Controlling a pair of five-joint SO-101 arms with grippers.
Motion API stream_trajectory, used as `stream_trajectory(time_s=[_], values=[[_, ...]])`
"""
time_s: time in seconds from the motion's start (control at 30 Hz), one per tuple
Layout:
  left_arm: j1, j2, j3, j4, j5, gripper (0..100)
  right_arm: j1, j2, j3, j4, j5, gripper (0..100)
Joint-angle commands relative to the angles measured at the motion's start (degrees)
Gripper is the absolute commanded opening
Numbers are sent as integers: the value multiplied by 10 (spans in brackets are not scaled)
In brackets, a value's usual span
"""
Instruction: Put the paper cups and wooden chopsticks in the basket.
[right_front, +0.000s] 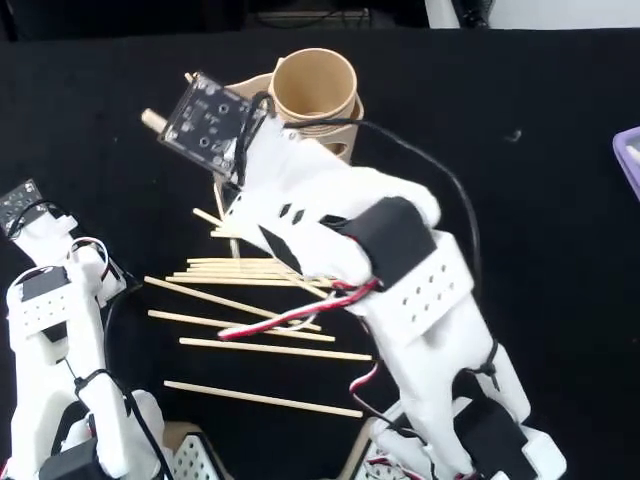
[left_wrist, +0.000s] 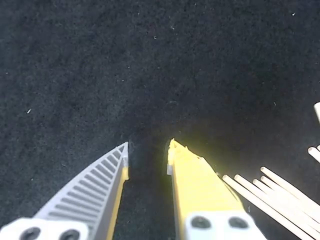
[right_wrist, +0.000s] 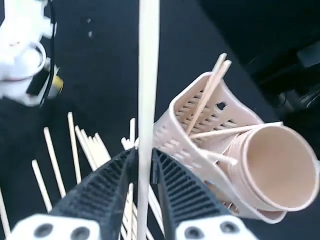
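Right gripper (right_wrist: 143, 152), its black ribbed jaws clenched on one pale wooden chopstick (right_wrist: 148, 70), hangs just beside the beige slotted plastic basket (right_wrist: 197, 112). The basket sits at the upper centre of the high view and holds the stacked tan paper cups (right_front: 313, 85) and a few sticks. To place this one well, I judge the stick's tip should be over the basket's mouth before release. Loose wooden chopsticks (right_front: 270, 347) lie mid-frame on the black cloth table (right_front: 540, 250). Left gripper (left_wrist: 147, 147) is parted and empty above the cloth.
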Motion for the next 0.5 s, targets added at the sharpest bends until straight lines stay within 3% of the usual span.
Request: stream_trajectory(time_s=[0.0, 0.27, 0.47], values=[[-5, -18, -3, -4, 3, 134, -4, 0, -51, -30, -51, 11], [-5, -18, -3, -4, 3, 134, 26, 0, 48, -289, -169, 11], [-5, -18, -3, -4, 3, 134, 36, 0, 169, -553, -189, 11]])
